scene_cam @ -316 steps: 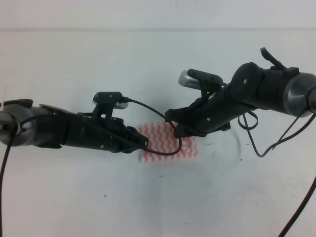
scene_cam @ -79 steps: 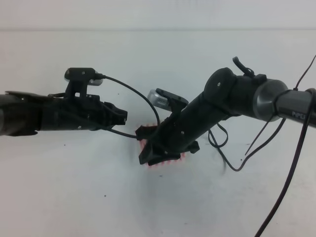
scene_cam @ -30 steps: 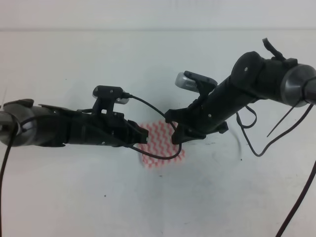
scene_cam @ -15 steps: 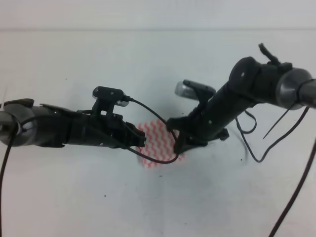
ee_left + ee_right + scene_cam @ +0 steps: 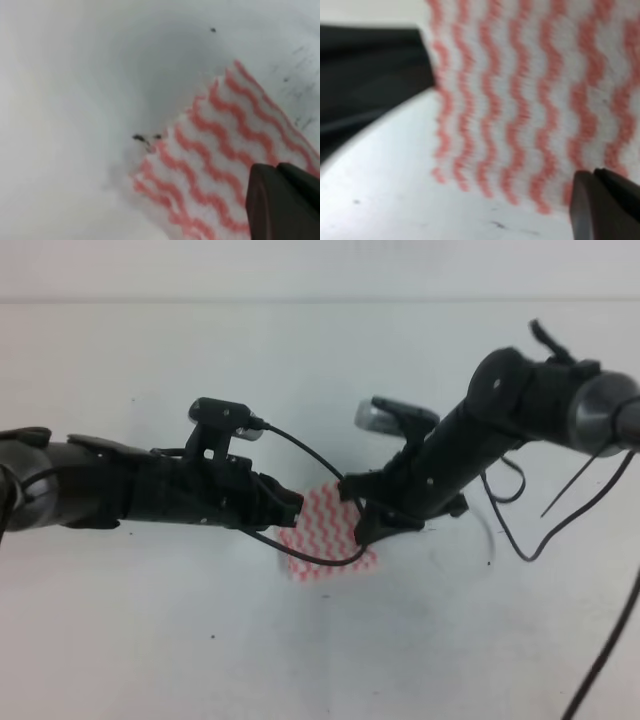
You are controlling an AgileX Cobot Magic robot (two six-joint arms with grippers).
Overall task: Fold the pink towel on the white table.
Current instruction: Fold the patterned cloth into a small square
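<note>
The pink towel (image 5: pixel 325 540), with pink-red and white wavy stripes, lies folded small at the middle of the white table (image 5: pixel 200 640). My left gripper (image 5: pixel 292 508) is at its far left corner and my right gripper (image 5: pixel 362 528) at its far right corner. In the left wrist view the dark fingers (image 5: pixel 280 195) are pressed together on the towel's edge (image 5: pixel 210 165). In the right wrist view the fingers (image 5: pixel 600 195) are likewise shut at the edge of the towel (image 5: pixel 520 100), which fills the blurred view. The far edge lies flat on the table.
Black cables (image 5: pixel 320 560) loop from the left arm across the towel and hang from the right arm (image 5: pixel 520 530). The left arm's dark body (image 5: pixel 370 65) shows beside the towel in the right wrist view. Tiny dark specks (image 5: pixel 142 137) mark the table.
Over ten seconds the towel went from a wide strip to a smaller folded square. In the last half second both grippers rose slightly and the towel's far edge stayed down on the table.
</note>
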